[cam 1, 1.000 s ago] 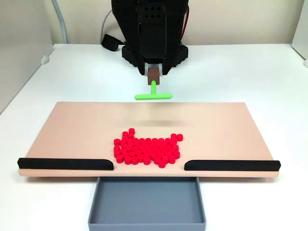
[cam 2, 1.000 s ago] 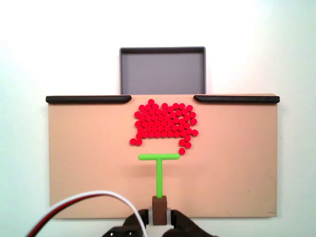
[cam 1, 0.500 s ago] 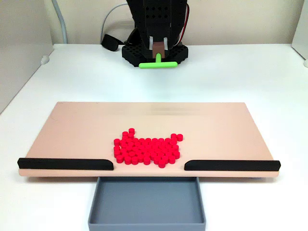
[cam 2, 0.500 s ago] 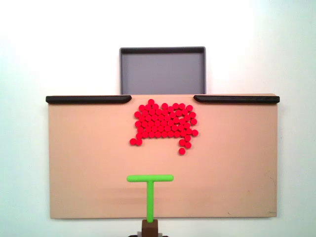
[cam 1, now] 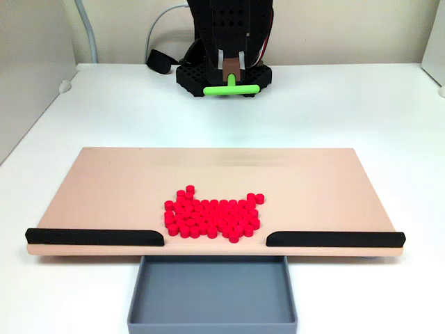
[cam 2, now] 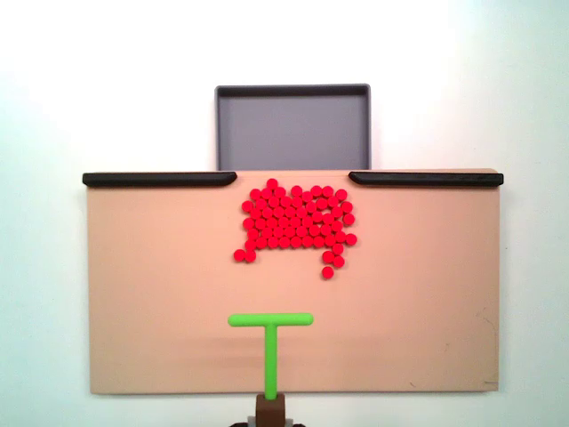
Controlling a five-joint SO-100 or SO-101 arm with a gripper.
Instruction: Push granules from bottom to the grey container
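Granules (cam 2: pixel 295 222), red and packed in one cluster, lie on the tan board (cam 2: pixel 160 294) right in front of the gap between the two black rails (cam 2: pixel 160 179), well ahead of your fingers (cam 1: pixel 232 67). Beyond that gap sits the grey container (cam 2: pixel 293 129), and you can see no granules in it.

Your fingers grip the brown block of the green T-shaped pusher (cam 2: pixel 270 320); they stand about the block's width apart, one on either side of it. A second ago the pusher's crossbar was close behind the trailing granules; since then it has drawn back toward the arm and lifted, and over the last half second it barely moved. The cluster kept its shape throughout, so that retreat shifted nothing.

For you, this means the pile is still short of the container and the pusher is well clear of it. By my judgement, any further push needs the crossbar set behind the rearmost stragglers (cam 2: pixel 328 272), squared to the gap.
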